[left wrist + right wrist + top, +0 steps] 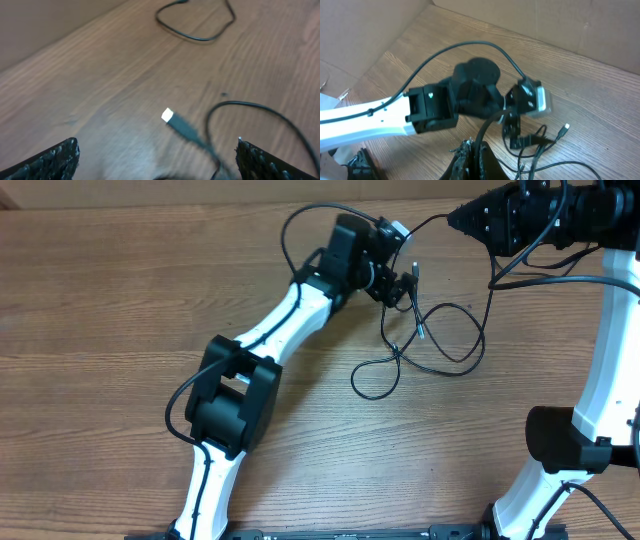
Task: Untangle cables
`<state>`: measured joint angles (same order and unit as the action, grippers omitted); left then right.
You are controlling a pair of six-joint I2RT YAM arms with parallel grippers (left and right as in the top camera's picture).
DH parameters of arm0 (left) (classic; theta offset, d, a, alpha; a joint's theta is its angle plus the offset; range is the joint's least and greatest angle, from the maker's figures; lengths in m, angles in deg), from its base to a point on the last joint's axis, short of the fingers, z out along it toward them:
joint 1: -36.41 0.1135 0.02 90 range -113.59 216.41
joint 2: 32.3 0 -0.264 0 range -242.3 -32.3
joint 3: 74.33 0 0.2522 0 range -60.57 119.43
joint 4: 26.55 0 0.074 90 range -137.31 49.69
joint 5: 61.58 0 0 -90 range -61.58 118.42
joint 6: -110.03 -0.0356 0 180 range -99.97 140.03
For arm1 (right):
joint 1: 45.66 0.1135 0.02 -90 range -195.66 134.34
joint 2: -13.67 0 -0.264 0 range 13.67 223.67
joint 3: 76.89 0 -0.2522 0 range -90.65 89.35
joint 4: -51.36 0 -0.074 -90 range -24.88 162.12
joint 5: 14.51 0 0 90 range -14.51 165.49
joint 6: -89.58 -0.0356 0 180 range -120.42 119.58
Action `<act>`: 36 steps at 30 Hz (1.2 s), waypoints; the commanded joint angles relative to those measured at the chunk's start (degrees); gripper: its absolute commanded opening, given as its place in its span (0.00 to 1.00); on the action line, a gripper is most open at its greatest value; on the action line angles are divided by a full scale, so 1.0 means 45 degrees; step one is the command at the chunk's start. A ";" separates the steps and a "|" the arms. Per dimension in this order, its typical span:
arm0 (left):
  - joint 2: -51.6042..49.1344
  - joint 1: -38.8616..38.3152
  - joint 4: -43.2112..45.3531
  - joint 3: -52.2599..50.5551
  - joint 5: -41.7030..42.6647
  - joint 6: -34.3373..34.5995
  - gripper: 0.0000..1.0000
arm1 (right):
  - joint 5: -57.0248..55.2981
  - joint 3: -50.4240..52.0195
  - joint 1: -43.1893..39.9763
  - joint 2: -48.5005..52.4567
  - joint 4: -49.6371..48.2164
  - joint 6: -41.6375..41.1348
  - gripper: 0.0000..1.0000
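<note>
Overhead: straight down, whole table (100, 300).
Left wrist: close, low over cables (192, 134).
Right wrist: higher, shares cables.

Robot lab: white arm (285, 315) over wood-grain tbl (100, 300).

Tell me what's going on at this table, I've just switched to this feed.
Two robot arms are working on a tangle of thin black cables on a wooden table. The right gripper is shut on one cable near the far side. The left gripper is wide open and low over the table, with a black plug with a pale tip lying ahead between its fingers, not gripped. The other cables lie in loose, crossing loops, not yet separated.
</note>
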<state>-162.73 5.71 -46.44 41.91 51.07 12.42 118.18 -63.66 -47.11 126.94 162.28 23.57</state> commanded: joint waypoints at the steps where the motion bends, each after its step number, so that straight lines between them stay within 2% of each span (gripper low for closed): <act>1: -0.0121 -0.0267 -0.0189 0.0170 -0.0053 0.0219 1.00 | 0.0034 -0.0345 0.0049 -0.0340 -0.0029 0.0005 0.04; 8: -0.0121 -0.0092 -0.1336 0.0165 -0.0937 0.0223 1.00 | -0.0044 -0.0350 0.0019 -0.0879 -0.0092 -0.0389 0.04; 18: -0.0126 -0.0049 -0.4493 0.0165 -0.1171 0.0165 1.00 | -0.0359 -0.0350 0.0019 -0.2919 -0.1103 -0.1452 0.04; 21: -0.0126 0.0005 -0.5479 0.0165 -0.1190 -0.0087 1.00 | -0.1710 -0.0350 0.0019 -0.3317 -0.1190 -0.2055 0.04; 27: -0.0126 0.0005 -0.5999 0.0165 -0.1923 -0.0306 1.00 | -0.2375 -0.0350 -0.0510 -0.3541 -0.1248 -0.2059 0.04; 36: -0.0126 0.0005 -0.6154 0.0165 -0.2035 -0.0306 1.00 | -0.7174 -0.0345 -0.1768 -0.3439 -0.1292 -0.2050 0.04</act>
<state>-162.82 5.38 -74.17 41.91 42.66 12.35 95.23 -64.42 -53.10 112.01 157.04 14.61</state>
